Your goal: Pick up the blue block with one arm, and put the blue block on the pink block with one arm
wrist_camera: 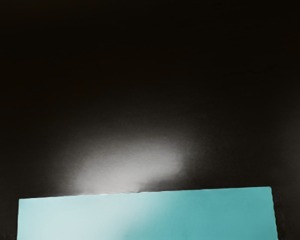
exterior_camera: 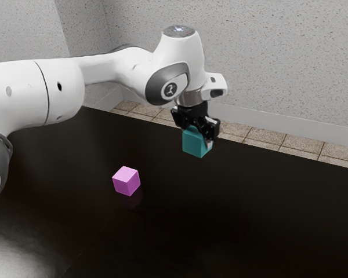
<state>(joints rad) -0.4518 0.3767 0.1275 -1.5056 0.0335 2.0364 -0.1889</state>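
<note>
A teal-blue block (exterior_camera: 196,144) hangs in the air above the dark table, held between the black fingers of my gripper (exterior_camera: 199,134), which is shut on it. In the wrist view the same blue block (wrist_camera: 147,215) lies right under my hand as a broad teal face. The pink block (exterior_camera: 126,180) rests on the table, lower and toward the exterior view's left of the held block, well apart from it.
The glossy dark table (exterior_camera: 232,220) stretches across the exterior view. A tiled floor strip (exterior_camera: 278,139) and a grey wall lie behind its far edge. A pale glare patch (wrist_camera: 130,165) shows on the table surface below my hand.
</note>
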